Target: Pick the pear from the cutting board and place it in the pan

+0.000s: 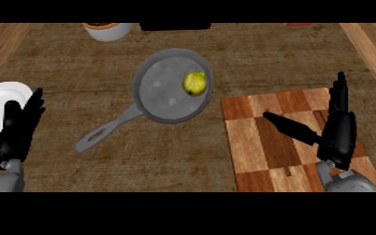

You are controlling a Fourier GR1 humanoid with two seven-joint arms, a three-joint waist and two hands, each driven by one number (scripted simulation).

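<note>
The right hand (334, 129) hangs over the near right part of the board (249, 129), fingers straight and pointing far, thumb stretched out to the left, holding nothing. Under it the board is a rectangle of wood squares in light and dark brown, a chequered pattern with a matt grain, and no fruit lies on it. Left of the board and a little farther off sits the pan (165, 92), a round grey metal dish with a shallow rim and a dull, faintly speckled floor; its long flat handle, pierced by a slot at the end, runs near and left. The pear (195, 83) lies inside the pan, against the right side of the floor, a small yellow-green lump with a darker patch. So the placing looks done, and the step in hand is most likely the retreat: what remains calls only for drawing the right hand clear toward the near edge without brushing the pan's rim. The left hand (18, 127) rests open at the near left edge, fingers up, with a white plate (13, 90) just behind it. The worktop (88, 64) is rough, mottled brown. At the far edge stands a grey pot (110, 31) with an orange rim, partly cut off.
</note>
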